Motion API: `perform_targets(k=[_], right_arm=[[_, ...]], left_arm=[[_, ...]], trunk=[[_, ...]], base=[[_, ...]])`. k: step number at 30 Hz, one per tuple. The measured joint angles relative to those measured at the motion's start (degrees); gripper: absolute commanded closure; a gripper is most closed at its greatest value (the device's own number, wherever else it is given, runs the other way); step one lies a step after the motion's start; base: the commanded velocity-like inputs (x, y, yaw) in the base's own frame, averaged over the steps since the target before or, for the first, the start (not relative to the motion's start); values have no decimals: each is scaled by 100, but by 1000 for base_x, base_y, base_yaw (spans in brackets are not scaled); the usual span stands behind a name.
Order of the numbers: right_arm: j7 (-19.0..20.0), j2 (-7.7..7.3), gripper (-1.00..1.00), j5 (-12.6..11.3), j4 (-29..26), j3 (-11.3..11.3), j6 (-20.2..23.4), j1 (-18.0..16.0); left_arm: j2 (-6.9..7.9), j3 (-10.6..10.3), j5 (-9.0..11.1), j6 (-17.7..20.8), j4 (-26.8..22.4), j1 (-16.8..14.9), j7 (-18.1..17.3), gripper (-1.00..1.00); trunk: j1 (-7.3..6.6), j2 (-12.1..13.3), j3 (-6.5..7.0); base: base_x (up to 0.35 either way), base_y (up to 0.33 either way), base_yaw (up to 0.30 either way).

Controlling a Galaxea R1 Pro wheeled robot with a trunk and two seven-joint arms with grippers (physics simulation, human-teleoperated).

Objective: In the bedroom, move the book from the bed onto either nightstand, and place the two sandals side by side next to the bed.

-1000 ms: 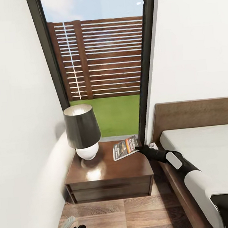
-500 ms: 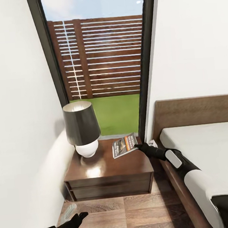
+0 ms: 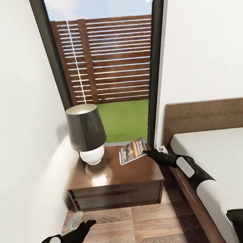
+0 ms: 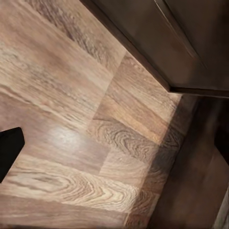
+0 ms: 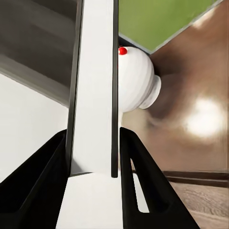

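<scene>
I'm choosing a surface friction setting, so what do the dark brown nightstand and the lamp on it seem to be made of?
The dark brown nightstand looks like glossy varnished wood: grain shows, and its top mirrors a bright highlight. The lamp's round white base looks like smooth glazed ceramic, perhaps plastic; its dark tapered shade appears matte, perhaps fabric.

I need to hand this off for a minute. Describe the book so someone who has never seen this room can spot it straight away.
Find the tall dark-framed window; below it, left of the bed, stands a low dark brown nightstand. The book is at the top's back right corner, its edge clamped in the right gripper. It is thin, with an orange-tan picture and white lettering, unlike the dark-shaded, white-based lamp beside it.
</scene>
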Motion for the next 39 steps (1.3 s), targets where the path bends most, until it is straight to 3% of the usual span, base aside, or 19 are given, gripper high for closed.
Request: perform_targets(k=[32,39], right_arm=[[-18,6,100,1,-3,0,-7,0],[-15,6,100,-9,-4,-2,-9,0]], left_arm=[[-24,97,-37,-195,244,36,104,-100],[21,82,-41,-196,332,44,38,-100]], trunk=[[703,-1284,-574],[704,-1285,-575]], base=[[0,0,0],[0,0,0]])
